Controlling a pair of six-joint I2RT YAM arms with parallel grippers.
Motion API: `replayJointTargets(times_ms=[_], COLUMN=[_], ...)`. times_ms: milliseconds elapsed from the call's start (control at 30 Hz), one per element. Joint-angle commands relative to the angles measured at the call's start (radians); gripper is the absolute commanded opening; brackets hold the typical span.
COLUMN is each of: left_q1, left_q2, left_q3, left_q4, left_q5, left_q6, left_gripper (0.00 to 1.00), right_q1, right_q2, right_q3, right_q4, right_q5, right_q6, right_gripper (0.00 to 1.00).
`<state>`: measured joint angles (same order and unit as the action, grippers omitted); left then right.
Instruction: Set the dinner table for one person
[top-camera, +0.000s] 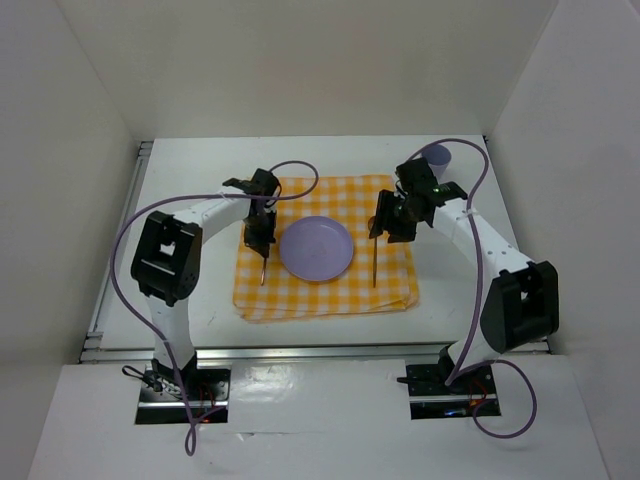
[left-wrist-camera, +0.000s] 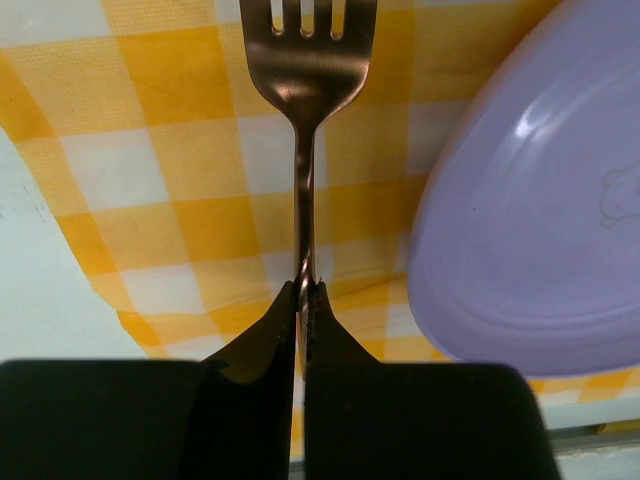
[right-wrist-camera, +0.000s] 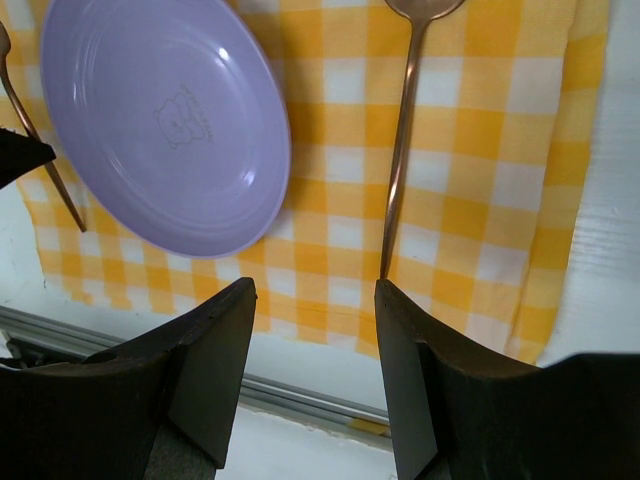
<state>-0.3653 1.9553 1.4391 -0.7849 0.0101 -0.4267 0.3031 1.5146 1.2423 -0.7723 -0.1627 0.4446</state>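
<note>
Left gripper (left-wrist-camera: 303, 300) clamps the thin handle of a fork (left-wrist-camera: 305, 60), likely light, stiff and slippery, just left of the purple plate (left-wrist-camera: 540, 220) on checked cloth (left-wrist-camera: 180, 150) mid dinner table (top-camera: 180, 170); right gripper (right-wrist-camera: 315, 295), jaws apart, hangs above the spoon (right-wrist-camera: 403, 130).

Glossy plastic plate (right-wrist-camera: 160, 120), polished metal fork (left-wrist-camera: 305, 90)

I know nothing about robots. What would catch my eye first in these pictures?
A bright yellow-and-white checked cloth lies in the middle of the white table, with a lilac plate at its centre. Left of the plate, the left gripper is shut on the handle of a copper-coloured fork. To the right, a matching spoon lies on the cloth, and the right gripper stands open by its handle end.
</note>
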Motion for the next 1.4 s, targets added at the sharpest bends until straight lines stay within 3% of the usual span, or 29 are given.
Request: replayJointTargets(times_ms=[0, 500, 600, 667, 767, 967, 1033, 1100, 1367], left_q1=[0.006, 0.006, 0.025, 0.034, 0.045, 0.045, 0.045, 0.054, 0.054], left_q2=[0.017, 0.09, 0.09, 0.09, 0.09, 0.058, 0.036, 0.013, -0.073], left_q3=[-0.002, 0.054, 0.024, 0.024, 0.046, 0.067, 0.067, 0.067, 0.104], left_q4=[0.019, -0.007, 0.003, 0.003, -0.017, -0.027, -0.027, -0.027, -0.027], left_q5=[-0.035, -0.012, -0.012, -0.002, -0.002, 0.019, 0.019, 0.019, -0.038], left_q6=[-0.032, -0.047, -0.047, -0.047, -0.047, -0.027, -0.027, -0.027, 0.006], left_gripper=[0.0, 0.0, 0.06, 0.21, 0.27, 0.6, 0.6, 0.7, 0.7], right_q1=[-0.001, -0.001, -0.001, -0.001, -0.001, -0.001, -0.028, -0.047, -0.269], right_q2=[-0.044, -0.062, -0.062, -0.062, -0.062, -0.062, -0.025, 0.028, 0.191], right_q3=[-0.003, -0.021, -0.021, -0.021, -0.021, 0.029, 0.075, 0.167, 0.442], right_q4=[-0.022, -0.022, -0.022, -0.022, -0.022, -0.022, -0.065, -0.111, -0.118], right_q5=[0.022, 0.031, 0.031, 0.031, 0.031, 0.035, 0.044, 0.061, 0.133], right_q6=[0.005, 0.005, 0.014, 0.014, 0.014, 0.014, 0.014, 0.014, -0.037], right_gripper=[0.59, 0.62, 0.63, 0.63, 0.63, 0.67, 0.67, 0.67, 0.71])
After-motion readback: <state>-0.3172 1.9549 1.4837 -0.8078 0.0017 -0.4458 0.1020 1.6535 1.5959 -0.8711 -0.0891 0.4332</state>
